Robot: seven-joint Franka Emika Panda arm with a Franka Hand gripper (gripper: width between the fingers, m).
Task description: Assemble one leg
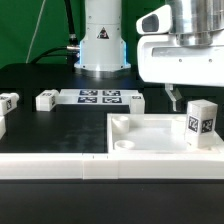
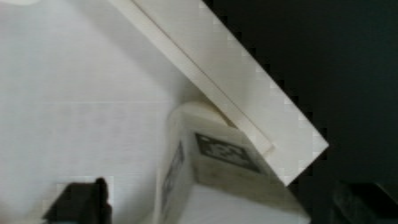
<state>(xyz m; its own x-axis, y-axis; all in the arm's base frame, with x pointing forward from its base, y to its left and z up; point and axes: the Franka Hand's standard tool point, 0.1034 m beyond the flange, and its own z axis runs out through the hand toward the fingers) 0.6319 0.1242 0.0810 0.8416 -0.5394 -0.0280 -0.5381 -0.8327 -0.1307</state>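
A leg (image 1: 200, 122), a small white block with a black-and-white tag, stands upright in the near corner of the large white square panel (image 1: 150, 128) at the exterior view's right. My gripper (image 1: 180, 98) hangs just above and beside it, open and empty. In the wrist view the leg (image 2: 222, 160) sits against the panel's raised rim (image 2: 231, 75), between my two dark fingertips (image 2: 75, 202), which stand apart from it. Two more legs lie on the black table at the exterior view's left, one of them (image 1: 45, 100) near the marker board, and a third lies at the board's right end.
The marker board (image 1: 100, 97) lies flat in front of the robot base (image 1: 103, 40). One leg sits at the exterior view's far left edge. A white ledge (image 1: 60, 165) runs along the table's near edge.
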